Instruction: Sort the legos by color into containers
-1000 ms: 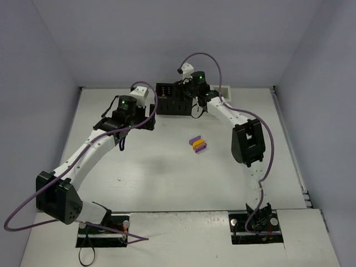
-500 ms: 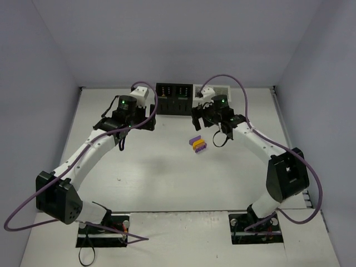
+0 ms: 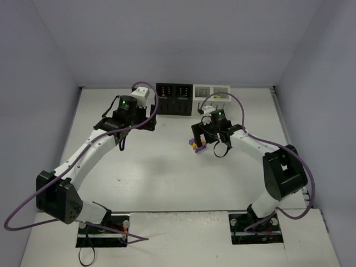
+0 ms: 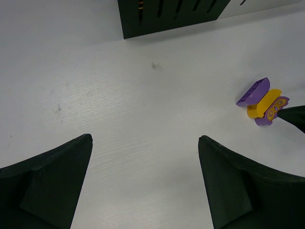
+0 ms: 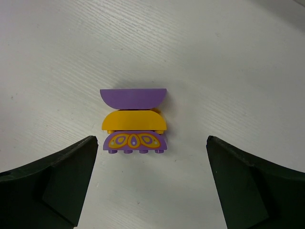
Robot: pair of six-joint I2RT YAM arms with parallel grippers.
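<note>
Three legos [image 5: 134, 121] were joined in one stack: a plain purple piece, an orange-yellow piece in the middle, and a purple piece with a yellow printed pattern and studs along its edge. The stack lay on the white table [image 3: 156, 178], near mid-surface, in front of the containers and apart from them.

Four containers [image 3: 175, 103] stood in a row at the far edge of the table, two black on the left and two white on the right. Their contents were too small to tell.

Right gripper [image 3: 198, 140]: it hung over the stack with its jaws spread wide. In the wrist view the legos sat between the two fingers [image 5: 57, 186], clear of both.

Left gripper [image 4: 145, 143]: its jaws were spread wide and held nothing, over bare table to the left of the stack and near the leftmost black bin
</note>
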